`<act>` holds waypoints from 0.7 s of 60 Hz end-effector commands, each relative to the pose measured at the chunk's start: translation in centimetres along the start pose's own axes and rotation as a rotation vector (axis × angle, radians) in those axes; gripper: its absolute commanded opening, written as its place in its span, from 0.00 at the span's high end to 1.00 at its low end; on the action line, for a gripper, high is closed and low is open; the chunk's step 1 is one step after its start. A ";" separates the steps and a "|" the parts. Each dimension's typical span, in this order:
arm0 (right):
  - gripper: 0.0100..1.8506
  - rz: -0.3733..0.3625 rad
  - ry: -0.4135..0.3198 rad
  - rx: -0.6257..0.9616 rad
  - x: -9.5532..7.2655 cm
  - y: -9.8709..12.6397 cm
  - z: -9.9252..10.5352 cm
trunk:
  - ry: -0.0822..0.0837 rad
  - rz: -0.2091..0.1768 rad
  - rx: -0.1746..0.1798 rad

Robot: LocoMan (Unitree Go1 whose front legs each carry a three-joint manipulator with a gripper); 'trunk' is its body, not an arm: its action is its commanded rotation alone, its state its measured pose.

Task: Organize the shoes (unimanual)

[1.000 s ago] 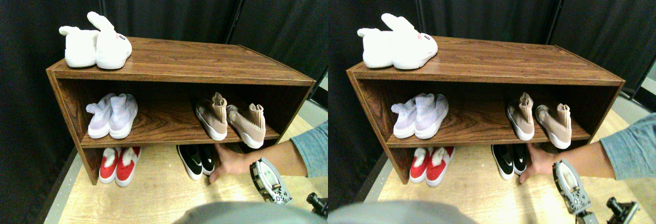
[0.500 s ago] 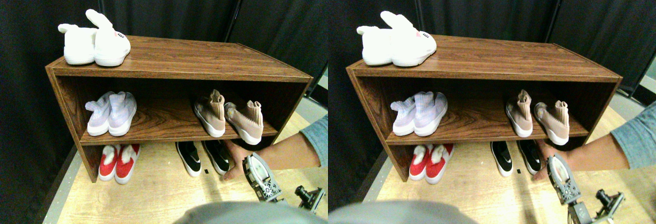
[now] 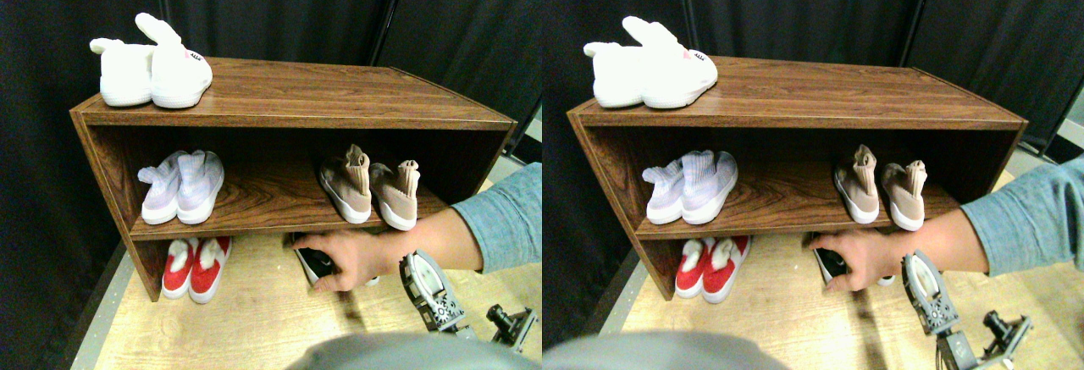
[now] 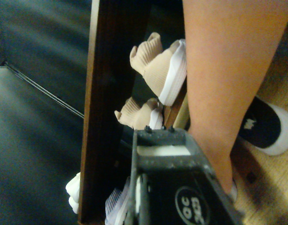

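Most pairs already sit tidy on the rack (image 3: 279, 120), including the tan sock sneakers (image 3: 371, 190) on its middle shelf. A person's hand (image 3: 343, 258) covers the black slip-ons (image 3: 315, 262) on the floor, so those look unsettled. My claw (image 3: 430, 294) waits near that hand; I cannot tell whether it is released or clenched.

One wooden shelf unit (image 3: 279, 120) holds two white bunny slippers (image 3: 152, 69), two lavender knit sneakers (image 3: 182, 188), two tan sock sneakers (image 3: 368, 188) and two red slippers (image 3: 195, 268). One black slip-on (image 3: 315, 264) shows under one person's hand (image 3: 351, 256).
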 end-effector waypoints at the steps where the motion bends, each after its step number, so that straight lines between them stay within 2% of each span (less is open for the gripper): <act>1: 0.97 0.073 -0.018 -0.011 0.0 1.3 0.5 | 0.008 -0.007 -0.013; 42: 0.97 0.043 -0.039 -0.015 0.3 0.8 0.8 | 0.012 -0.007 -0.009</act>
